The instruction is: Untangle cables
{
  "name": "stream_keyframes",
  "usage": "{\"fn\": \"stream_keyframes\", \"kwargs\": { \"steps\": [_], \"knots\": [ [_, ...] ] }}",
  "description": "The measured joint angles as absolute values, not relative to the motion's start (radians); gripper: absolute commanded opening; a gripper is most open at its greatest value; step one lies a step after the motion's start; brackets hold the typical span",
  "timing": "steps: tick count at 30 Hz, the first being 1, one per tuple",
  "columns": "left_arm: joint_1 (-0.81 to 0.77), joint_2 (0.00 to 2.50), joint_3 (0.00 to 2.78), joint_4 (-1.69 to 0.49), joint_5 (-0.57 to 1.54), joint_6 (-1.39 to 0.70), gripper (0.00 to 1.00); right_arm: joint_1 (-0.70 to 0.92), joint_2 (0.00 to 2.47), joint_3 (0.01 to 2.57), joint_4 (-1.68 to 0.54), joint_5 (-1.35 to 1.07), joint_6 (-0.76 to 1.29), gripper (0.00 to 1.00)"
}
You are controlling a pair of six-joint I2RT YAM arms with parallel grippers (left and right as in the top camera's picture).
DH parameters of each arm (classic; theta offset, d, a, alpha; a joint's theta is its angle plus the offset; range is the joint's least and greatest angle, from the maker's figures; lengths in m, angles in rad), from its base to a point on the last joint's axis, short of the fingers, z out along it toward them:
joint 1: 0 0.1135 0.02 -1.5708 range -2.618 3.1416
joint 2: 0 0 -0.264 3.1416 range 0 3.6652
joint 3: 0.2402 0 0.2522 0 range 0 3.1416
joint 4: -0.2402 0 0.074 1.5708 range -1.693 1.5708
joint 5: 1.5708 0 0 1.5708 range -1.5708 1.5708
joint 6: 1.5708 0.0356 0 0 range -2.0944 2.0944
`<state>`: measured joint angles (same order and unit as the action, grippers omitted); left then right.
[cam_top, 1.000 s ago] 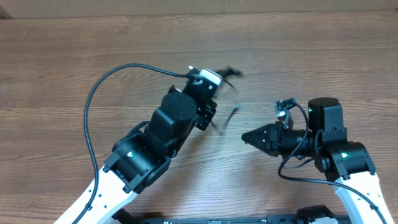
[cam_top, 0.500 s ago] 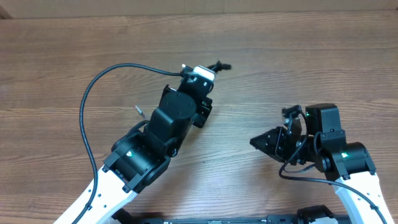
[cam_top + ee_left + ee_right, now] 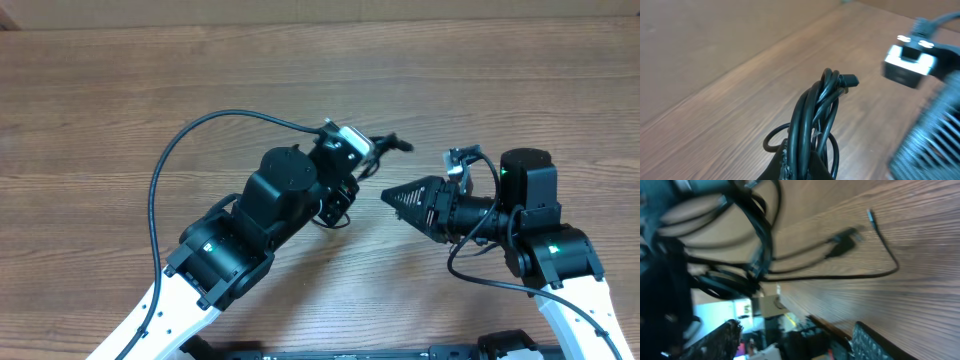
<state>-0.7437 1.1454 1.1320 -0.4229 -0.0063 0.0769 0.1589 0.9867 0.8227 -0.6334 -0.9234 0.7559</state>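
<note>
1. Left end effector (image 3: 799, 169): clamped shut on the bunched cables (image 3: 812, 110), held above the worktop (image 3: 715, 75).
2. Bundle axis: extends straight out from the fingers, with the plug tip turned rightward.
3. Right end effector (image 3: 797, 342): jaws apart, empty, near the bundle.

Ahead of the right gripper (image 3: 392, 197) the way is narrow: the left gripper (image 3: 378, 147) and the cables (image 3: 810, 112) clamped in it hang just beyond its parted fingertips, with the left arm (image 3: 285, 185) bulking close behind. Beyond the left gripper's tip, bare table (image 3: 500, 80) lies free; behind it, the arm's thick wire (image 3: 240, 113) loops over the wood
</note>
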Motion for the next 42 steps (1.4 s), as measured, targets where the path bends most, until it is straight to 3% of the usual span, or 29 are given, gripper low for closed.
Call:
{"fn": "stream_keyframes", "kwargs": {
  "steps": [5,9,18,25,42],
  "knots": [
    [-0.744,1.145,1.132,-0.419,0.119,0.113,0.04,0.159,0.987,0.823,-0.562,-0.944,0.854,0.59],
    [-0.744,1.145,1.132,-0.419,0.203,0.133,0.04,0.159,0.987,0.823,-0.543,-0.951,0.896,0.41],
    [-0.744,1.145,1.132,-0.402,0.278,0.140,0.04,0.159,0.987,0.823,-0.542,-0.947,0.926,0.24],
    [-0.744,1.145,1.132,-0.397,0.334,0.159,0.04,0.159,0.987,0.823,-0.542,-0.934,0.935,0.04],
    [-0.745,1.145,1.132,-0.399,0.249,0.150,0.04,0.159,0.987,0.823,-0.600,-0.937,0.912,0.04]
  ]
}}
